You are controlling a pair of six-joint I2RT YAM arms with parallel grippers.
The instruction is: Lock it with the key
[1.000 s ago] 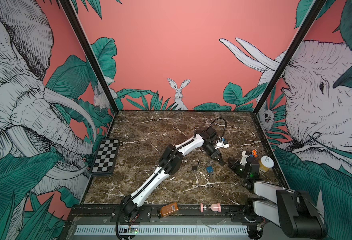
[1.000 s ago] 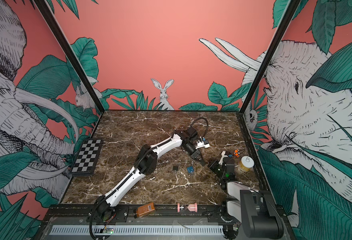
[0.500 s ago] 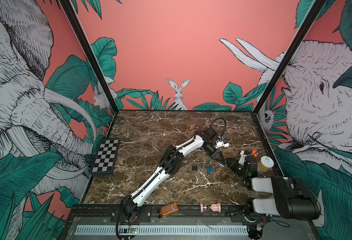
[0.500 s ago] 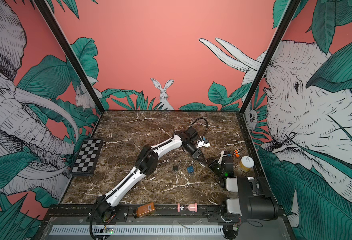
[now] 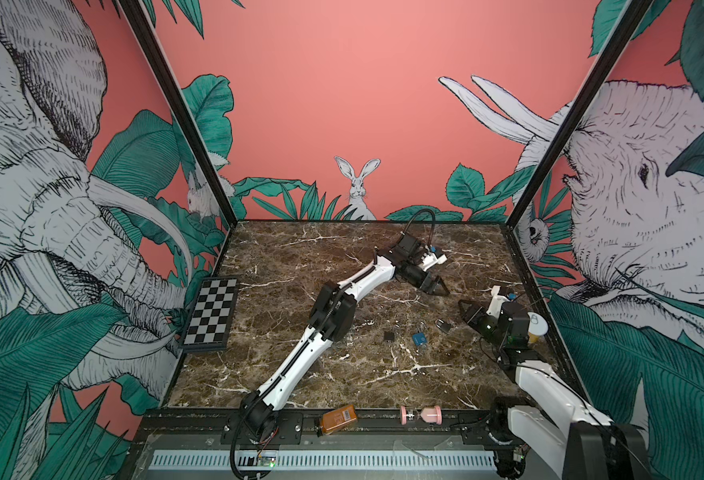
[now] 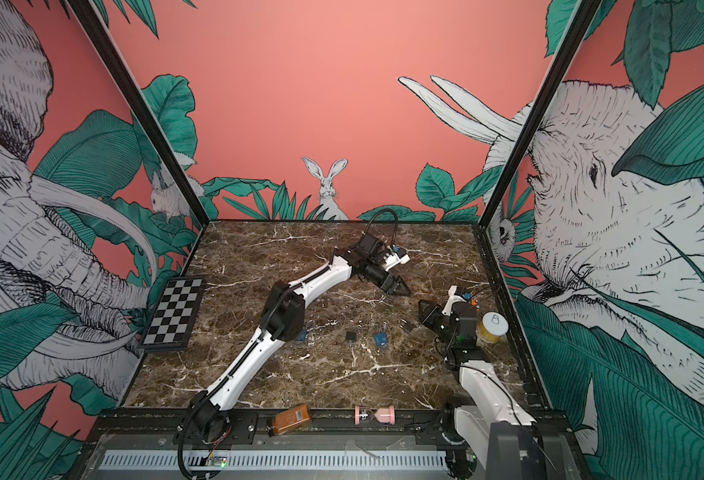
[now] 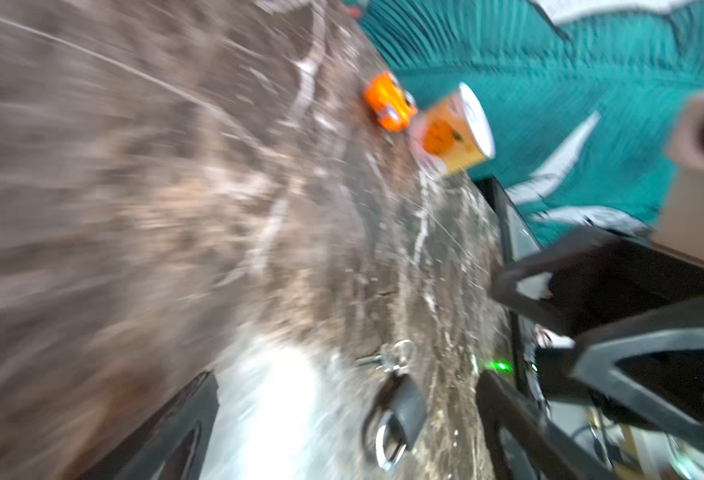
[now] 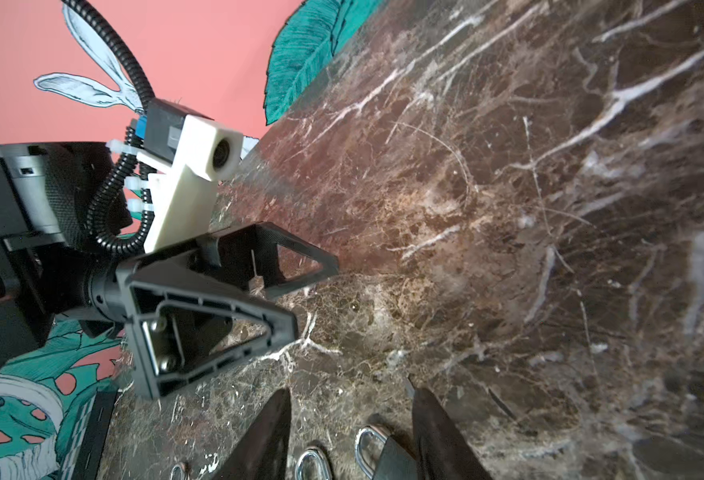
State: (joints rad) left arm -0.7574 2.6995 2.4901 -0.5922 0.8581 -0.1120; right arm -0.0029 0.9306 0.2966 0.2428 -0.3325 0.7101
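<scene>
A robotics lab test cell was shown: a white-and-black left arm (image 5: 329, 324) and a matching right arm (image 5: 541, 382) were mounted on a black rail (image 5: 383, 426) at the front of a brown marble-patterned tabletop (image 5: 292, 249). Black frame posts (image 5: 180, 112) edged printed wall panels (image 5: 362, 83) of an elephant (image 5: 30, 187), a rabbit (image 5: 357, 187) and green leaves (image 5: 209, 108) on coral pink.

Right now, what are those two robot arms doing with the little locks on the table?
Nobody is holding a lock at this moment. The left gripper and the right gripper both hang open just above the table, with nothing between their fingers. A black padlock lies flat on the table close beside the right gripper, and a blue padlock lies next to it. Whether a key sits in the black one is too blurry to tell.
</scene>
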